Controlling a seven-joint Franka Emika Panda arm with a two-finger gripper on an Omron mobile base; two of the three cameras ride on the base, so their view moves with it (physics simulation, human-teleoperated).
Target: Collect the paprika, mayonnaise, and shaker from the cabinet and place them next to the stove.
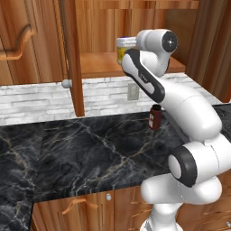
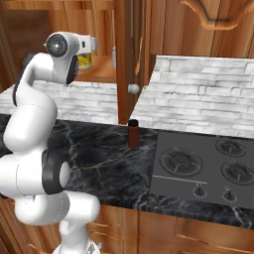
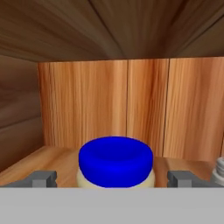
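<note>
Reaching for the mayonnaise on the cabinet shelf, near its front edge. Gripper spread wide, one finger each side of the blue lid, nothing held. Paprika already stands on the counter beside the stove. Next, likely: advance, close, lift.

A black, white-veined marble counter runs across the room, its front edge above reddish-brown wooden lower drawers with curved handles. Behind the counter's back edge stands a backsplash of pale grey-white stone bricks, carrying a small grey wall outlet. Warm reddish-brown wood panelling covers the wall above. The light is even and soft, without hard shadows.
</note>
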